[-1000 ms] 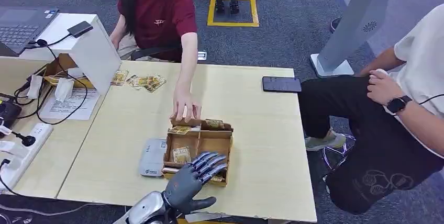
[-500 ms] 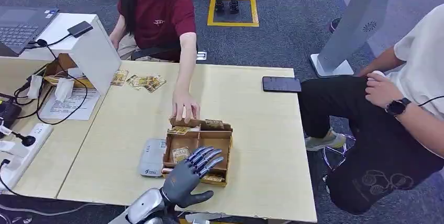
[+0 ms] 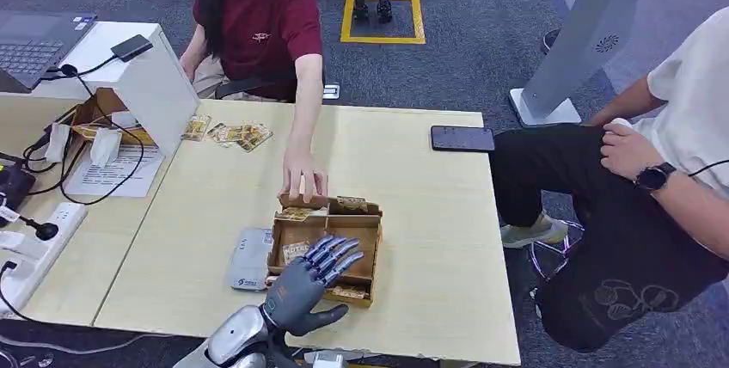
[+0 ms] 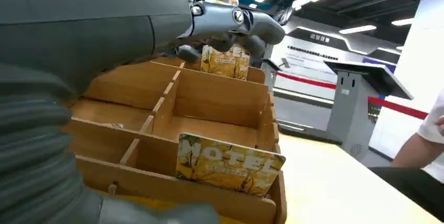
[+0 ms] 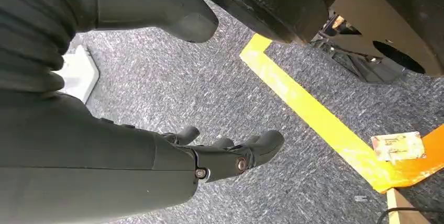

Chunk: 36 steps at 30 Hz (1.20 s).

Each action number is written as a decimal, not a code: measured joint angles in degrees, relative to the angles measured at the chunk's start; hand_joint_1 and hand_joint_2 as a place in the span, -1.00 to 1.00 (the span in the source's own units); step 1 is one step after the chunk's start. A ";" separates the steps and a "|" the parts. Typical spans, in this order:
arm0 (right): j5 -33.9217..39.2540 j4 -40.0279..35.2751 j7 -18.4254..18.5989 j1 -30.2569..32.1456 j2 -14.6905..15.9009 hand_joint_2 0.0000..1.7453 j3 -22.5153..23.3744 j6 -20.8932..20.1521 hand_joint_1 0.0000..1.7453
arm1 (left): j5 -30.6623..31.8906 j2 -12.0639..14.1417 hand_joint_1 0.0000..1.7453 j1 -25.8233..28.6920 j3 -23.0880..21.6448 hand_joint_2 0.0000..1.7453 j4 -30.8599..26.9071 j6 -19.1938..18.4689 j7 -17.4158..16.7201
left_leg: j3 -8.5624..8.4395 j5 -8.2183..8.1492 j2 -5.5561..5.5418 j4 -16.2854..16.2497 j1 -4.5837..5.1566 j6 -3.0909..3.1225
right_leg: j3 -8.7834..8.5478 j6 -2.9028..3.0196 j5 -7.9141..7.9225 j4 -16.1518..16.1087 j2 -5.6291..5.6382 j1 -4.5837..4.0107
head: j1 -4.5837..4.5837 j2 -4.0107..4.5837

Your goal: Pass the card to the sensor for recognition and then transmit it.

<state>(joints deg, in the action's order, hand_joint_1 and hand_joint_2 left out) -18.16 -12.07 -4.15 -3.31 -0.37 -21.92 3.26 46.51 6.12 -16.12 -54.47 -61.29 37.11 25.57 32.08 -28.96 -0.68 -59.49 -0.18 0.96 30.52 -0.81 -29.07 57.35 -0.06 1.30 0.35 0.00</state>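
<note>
you had the left hand (image 3: 303, 286) spread-fingered, holding nothing, over the wooden card box (image 3: 368, 232); next you'd pinch a hotel card (image 4: 229, 164).

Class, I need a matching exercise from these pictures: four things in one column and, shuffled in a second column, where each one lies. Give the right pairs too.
Things:
1. black phone
2. grey card reader
3. loose cards
4. left hand

Places:
A. over the wooden box
B. far table edge, near the white stand
C. on the table, left of the box
D. far right corner of the table

Pairs: 1-D, 2-C, 3-B, 4-A
</note>
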 joint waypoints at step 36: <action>1.66 0.00 -1.03 0.04 0.00 1.00 0.26 0.13 -1.00 | -6.99 0.56 1.00 -0.07 2.33 1.00 -0.60 -2.38 2.93 | 0.00 0.00 0.00 0.00 0.00 0.00 | 0.01 0.00 0.00 0.00 0.00 0.00 | 0.02 0.00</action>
<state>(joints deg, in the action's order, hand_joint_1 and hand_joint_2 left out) -16.50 -12.06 -5.18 -3.27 -0.37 -21.66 3.39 39.52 6.68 -16.19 -52.13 -61.89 34.73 28.50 32.07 -28.96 -0.68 -59.49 -0.18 0.96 30.52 -0.80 -29.07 57.35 -0.06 1.29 0.37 0.00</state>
